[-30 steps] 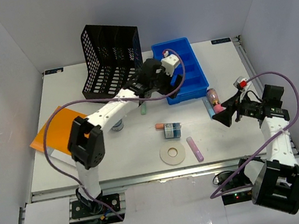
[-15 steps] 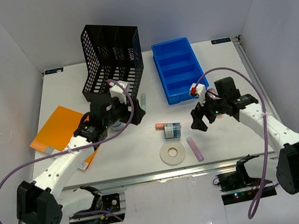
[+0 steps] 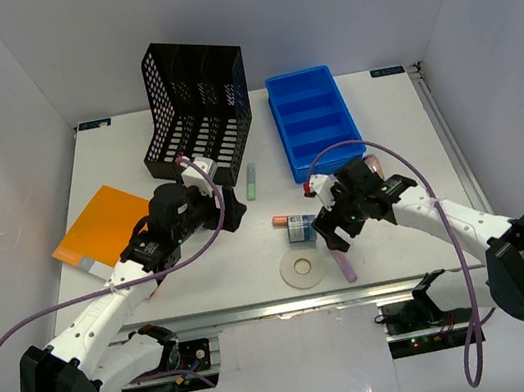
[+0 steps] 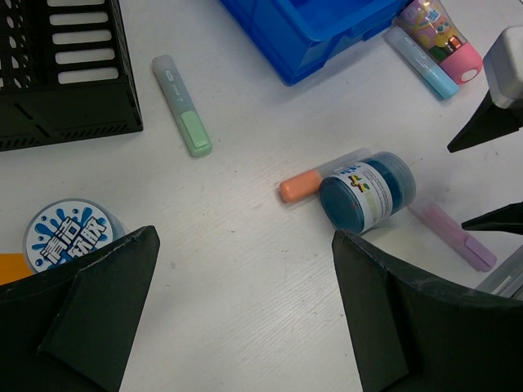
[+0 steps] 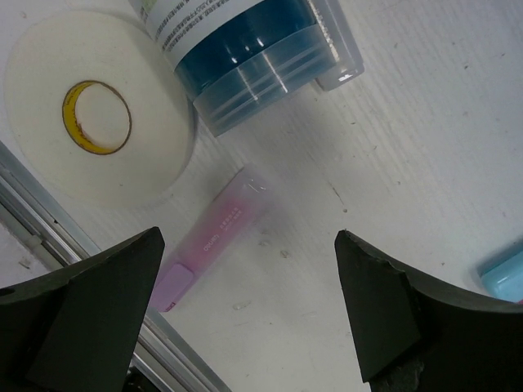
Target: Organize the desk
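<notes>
The white desk (image 3: 381,124) carries scattered stationery. My left gripper (image 3: 229,210) hovers open over bare desk (image 4: 243,269), with nothing between its fingers. Ahead of it lie a green highlighter (image 4: 183,106), an orange highlighter (image 4: 301,185) and a blue tape jar (image 4: 368,192) on its side. My right gripper (image 3: 330,235) is open, low over the desk (image 5: 249,245). A pink highlighter (image 5: 216,237) lies just inside its left finger. The jar (image 5: 245,49) and a white tape roll (image 5: 98,122) lie just beyond.
A blue compartment tray (image 3: 315,121) and a black mesh rack (image 3: 194,111) stand at the back. An orange folder (image 3: 100,229) lies at the left. A round blue-labelled tub (image 4: 69,237) sits by my left finger. A light blue highlighter (image 4: 421,61) and a pink bottle (image 4: 441,28) lie beside the tray. The desk's metal front rail (image 5: 98,278) runs close to the pink highlighter.
My left gripper has pulled back from the blue tray to the desk's middle left. My right gripper has swung in from the right edge to above the pink highlighter. Both stayed open.
</notes>
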Robot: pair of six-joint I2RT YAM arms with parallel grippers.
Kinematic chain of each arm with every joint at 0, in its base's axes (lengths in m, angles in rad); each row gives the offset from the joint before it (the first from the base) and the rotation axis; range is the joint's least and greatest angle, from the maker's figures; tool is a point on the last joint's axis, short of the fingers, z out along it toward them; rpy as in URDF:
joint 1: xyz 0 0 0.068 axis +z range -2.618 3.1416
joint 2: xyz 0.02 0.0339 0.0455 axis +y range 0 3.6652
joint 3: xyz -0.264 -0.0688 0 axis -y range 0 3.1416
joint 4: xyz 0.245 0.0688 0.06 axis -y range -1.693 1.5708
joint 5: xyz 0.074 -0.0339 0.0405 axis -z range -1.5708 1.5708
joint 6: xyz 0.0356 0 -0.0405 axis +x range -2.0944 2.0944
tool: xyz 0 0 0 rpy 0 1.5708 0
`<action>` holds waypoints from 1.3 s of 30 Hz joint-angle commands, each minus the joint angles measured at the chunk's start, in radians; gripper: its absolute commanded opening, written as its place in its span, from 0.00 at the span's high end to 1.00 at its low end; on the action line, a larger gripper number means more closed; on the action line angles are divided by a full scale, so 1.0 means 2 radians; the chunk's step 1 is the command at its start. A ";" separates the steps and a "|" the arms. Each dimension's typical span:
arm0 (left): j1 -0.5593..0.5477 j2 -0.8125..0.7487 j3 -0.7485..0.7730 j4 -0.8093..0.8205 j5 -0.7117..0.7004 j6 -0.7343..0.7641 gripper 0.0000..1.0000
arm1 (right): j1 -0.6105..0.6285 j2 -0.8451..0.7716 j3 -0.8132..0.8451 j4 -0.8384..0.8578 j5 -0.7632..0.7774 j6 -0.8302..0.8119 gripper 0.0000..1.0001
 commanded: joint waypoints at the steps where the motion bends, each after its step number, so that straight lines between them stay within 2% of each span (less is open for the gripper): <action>1: 0.001 -0.011 -0.004 0.005 -0.009 -0.003 0.02 | 0.018 0.020 0.003 -0.015 0.026 0.027 0.05; 15: 0.001 -0.011 -0.006 0.005 -0.007 -0.004 0.02 | 0.031 0.055 0.008 -0.016 0.040 0.113 0.00; 17: 0.001 -0.011 -0.006 0.004 -0.006 -0.003 0.02 | 0.031 0.062 0.005 -0.013 0.041 0.124 0.05; 24: 0.001 -0.008 -0.004 0.004 0.002 -0.003 0.02 | 0.031 0.072 0.011 -0.010 0.055 0.133 0.09; 33: 0.001 -0.012 -0.006 0.004 0.000 -0.005 0.02 | 0.032 0.117 0.036 -0.015 0.067 0.128 0.33; 39: 0.001 -0.011 -0.006 0.005 0.000 -0.004 0.02 | 0.037 0.129 0.041 -0.018 0.072 0.127 0.40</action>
